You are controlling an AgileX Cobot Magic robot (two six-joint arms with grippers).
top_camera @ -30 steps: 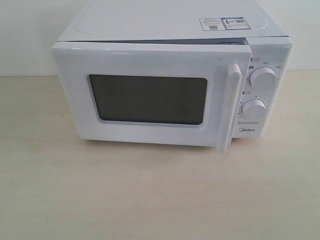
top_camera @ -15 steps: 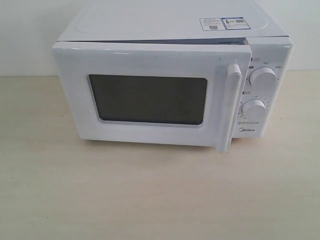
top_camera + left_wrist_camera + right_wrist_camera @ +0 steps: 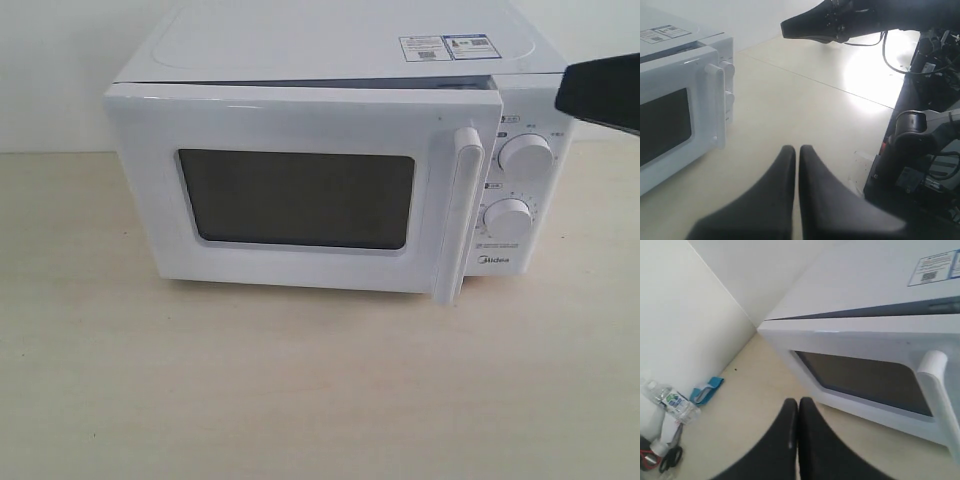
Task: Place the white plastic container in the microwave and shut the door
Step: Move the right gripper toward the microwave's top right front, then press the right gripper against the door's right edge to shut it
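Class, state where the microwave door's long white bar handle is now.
In the exterior view, the long white bar handle stands upright on the white door's right edge, between the dark mesh window and the two round white dials.

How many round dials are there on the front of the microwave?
2. The upper dial sits beside the door handle; the lower dial is just below it. The microwave faces the camera fully, so none seems hidden.

The microwave [image 3: 340, 60] cavity is barred by the door [image 3: 300, 190], which is seen only a crack ajar along its top edge. Room at the front is narrowed by the protruding handle [image 3: 458, 215]. Wide open counter [image 3: 300, 390] is offered before it. A bottle [image 3: 677, 404] and scissors [image 3: 667, 457] are crowded by the wall.
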